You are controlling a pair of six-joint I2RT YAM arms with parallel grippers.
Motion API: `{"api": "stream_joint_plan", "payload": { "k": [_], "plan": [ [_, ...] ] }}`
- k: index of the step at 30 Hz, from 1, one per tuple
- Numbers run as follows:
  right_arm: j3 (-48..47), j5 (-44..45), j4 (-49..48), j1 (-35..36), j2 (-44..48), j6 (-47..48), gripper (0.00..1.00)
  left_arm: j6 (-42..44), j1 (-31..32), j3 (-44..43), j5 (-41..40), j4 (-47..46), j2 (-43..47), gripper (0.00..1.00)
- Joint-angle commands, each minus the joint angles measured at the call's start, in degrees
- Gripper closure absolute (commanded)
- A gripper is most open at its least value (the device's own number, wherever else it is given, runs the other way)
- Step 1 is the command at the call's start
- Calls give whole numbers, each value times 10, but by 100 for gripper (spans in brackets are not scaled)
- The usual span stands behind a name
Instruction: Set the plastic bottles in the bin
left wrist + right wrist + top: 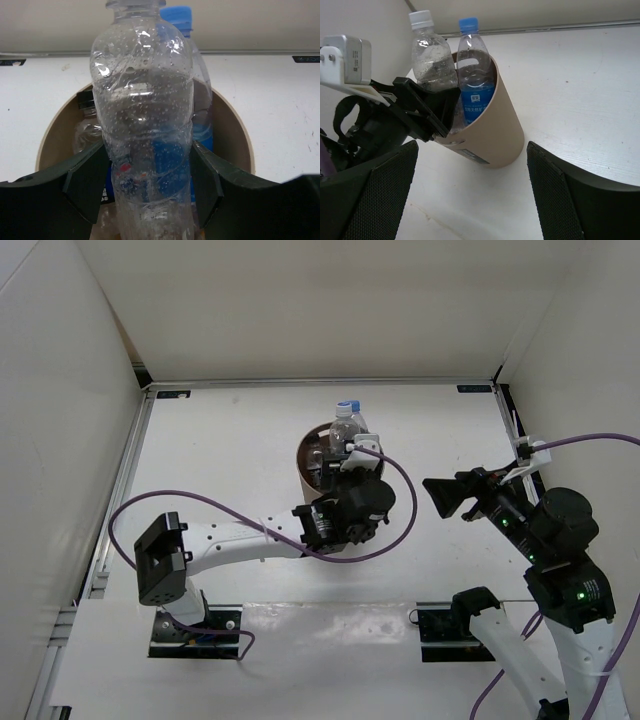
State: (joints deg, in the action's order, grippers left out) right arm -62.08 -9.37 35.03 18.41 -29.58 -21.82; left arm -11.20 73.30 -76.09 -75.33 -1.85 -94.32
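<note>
My left gripper (146, 182) is shut on the plain clear bottle (142, 100), holding it upright over the mouth of the tan bin (231, 131), its lower part inside the rim. The blue-labelled bottle (202, 115) with a blue cap stands in the bin right behind it. A dark-capped bottle (86, 131) lies lower in the bin at the left. In the right wrist view the clear bottle (433, 59), the blue bottle (475, 80) and the bin (492, 134) all show. My right gripper (470, 192) is open and empty, off to the bin's right (450, 495). The white/orange-labelled bottle is hidden.
The bin (305, 455) stands mid-table, the left gripper (340, 470) over its near side. White walls close in the table at the back and both sides. A purple cable (250, 525) loops along the left arm.
</note>
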Motion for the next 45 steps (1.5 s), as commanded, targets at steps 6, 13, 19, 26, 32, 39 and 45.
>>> {"api": "stream_joint_plan", "payload": {
  "k": [6, 13, 19, 26, 32, 39, 45],
  "plan": [
    [2, 0, -14, 3, 2, 10, 10, -182, -2, -3, -1, 178, -11, 28],
    [2, -1, -13, 1, 2, 10, 10, -254, -16, -26, 12, 264, -34, 28],
    [0, -1, -13, 2, 1, 10, 10, -253, -15, -57, -2, 295, -33, 1],
    [-1, -2, -14, 2, 3, 10, 10, -204, -15, -102, -14, 295, -3, 0],
    [-2, -1, -11, 2, 3, 11, 10, -138, -16, -123, 4, 255, 30, 0],
    [-1, -2, -13, 2, 2, 7, 10, -47, -8, -190, 26, 260, 58, 0],
    [-26, 46, 45, -16, -36, -4, 10, -39, 10, -303, 43, 458, 112, 0]
  ]
}}
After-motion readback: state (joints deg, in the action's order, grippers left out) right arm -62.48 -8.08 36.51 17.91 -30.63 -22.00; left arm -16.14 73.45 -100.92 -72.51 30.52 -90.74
